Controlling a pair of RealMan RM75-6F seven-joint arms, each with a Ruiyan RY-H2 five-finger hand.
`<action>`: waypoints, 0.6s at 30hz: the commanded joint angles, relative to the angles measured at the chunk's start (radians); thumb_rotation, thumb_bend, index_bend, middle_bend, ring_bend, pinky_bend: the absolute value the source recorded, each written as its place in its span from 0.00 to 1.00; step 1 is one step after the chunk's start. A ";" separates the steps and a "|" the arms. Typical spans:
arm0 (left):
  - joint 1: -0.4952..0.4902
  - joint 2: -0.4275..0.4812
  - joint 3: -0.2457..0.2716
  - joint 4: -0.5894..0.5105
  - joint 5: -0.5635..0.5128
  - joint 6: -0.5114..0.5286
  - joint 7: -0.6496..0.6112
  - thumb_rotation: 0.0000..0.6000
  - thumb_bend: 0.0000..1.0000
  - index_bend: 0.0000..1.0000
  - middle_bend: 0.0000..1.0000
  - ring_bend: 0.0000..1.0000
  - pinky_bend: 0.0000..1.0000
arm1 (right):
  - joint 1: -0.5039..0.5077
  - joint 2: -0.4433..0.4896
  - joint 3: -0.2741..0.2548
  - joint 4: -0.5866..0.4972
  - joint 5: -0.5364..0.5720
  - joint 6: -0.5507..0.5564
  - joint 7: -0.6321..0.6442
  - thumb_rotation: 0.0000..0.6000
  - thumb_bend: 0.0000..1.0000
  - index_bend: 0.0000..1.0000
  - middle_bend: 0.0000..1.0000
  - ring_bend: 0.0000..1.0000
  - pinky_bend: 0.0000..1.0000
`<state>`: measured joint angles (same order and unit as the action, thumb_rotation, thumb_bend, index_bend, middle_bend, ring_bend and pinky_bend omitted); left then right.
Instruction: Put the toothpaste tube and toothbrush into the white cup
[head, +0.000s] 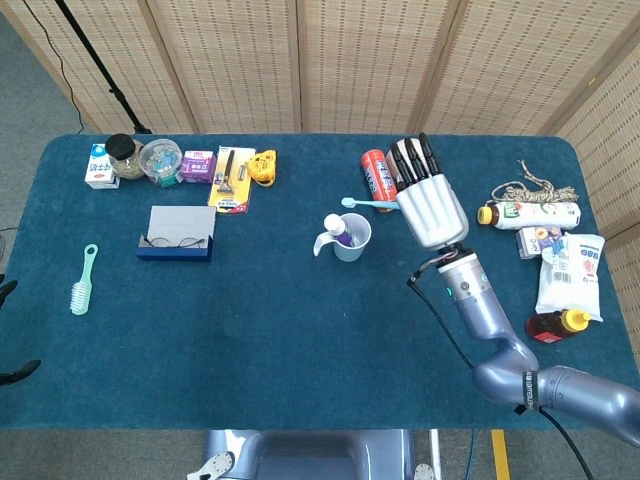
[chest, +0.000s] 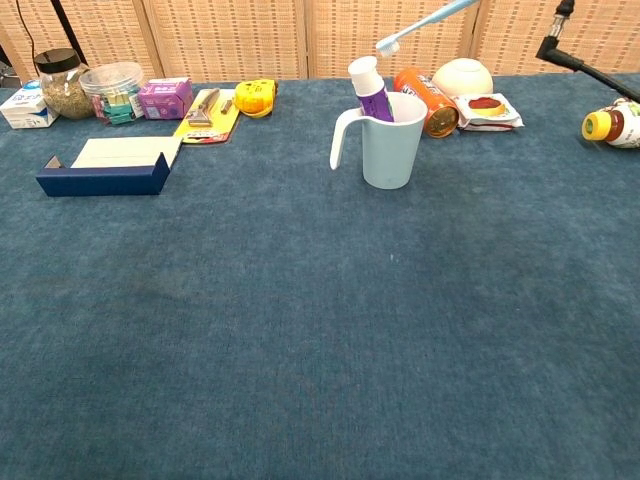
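Observation:
The white cup (head: 352, 238) (chest: 392, 140) stands mid-table with its handle to the left. A purple-and-white toothpaste tube (head: 337, 229) (chest: 368, 89) stands upright inside it. My right hand (head: 428, 203) hovers just right of the cup and holds a light blue toothbrush (head: 369, 203) (chest: 425, 23). The brush is tilted, bristle end down-left, above the cup's rim and clear of it. In the chest view the hand itself is out of frame at the top. My left hand shows only its fingertips, at the left edge of the head view.
Behind the cup lie a red can (head: 377, 179), a pale bowl (chest: 462, 77) and a snack packet (chest: 487, 109). Bottles and packets (head: 568, 270) crowd the right edge. A blue glasses box (head: 177, 234), jars, a razor pack and a green brush (head: 82, 280) sit at the left.

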<state>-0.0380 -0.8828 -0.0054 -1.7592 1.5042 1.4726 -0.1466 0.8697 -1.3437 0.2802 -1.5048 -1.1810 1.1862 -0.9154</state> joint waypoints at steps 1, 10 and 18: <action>0.001 0.002 0.000 0.004 0.000 0.002 -0.009 1.00 0.00 0.00 0.00 0.00 0.00 | 0.009 -0.008 -0.014 0.002 -0.012 0.000 -0.028 1.00 0.43 0.67 0.08 0.00 0.00; 0.000 0.004 0.001 0.010 0.005 0.001 -0.019 1.00 0.00 0.00 0.00 0.00 0.00 | 0.018 -0.005 -0.048 -0.018 -0.046 -0.011 -0.080 1.00 0.43 0.67 0.09 0.00 0.02; 0.000 0.004 0.001 0.010 0.004 0.001 -0.020 1.00 0.00 0.00 0.00 0.00 0.00 | 0.032 -0.011 -0.061 0.021 -0.066 -0.020 -0.121 1.00 0.43 0.67 0.09 0.00 0.04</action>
<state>-0.0379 -0.8788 -0.0044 -1.7490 1.5078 1.4736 -0.1670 0.8982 -1.3548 0.2220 -1.4916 -1.2401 1.1680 -1.0294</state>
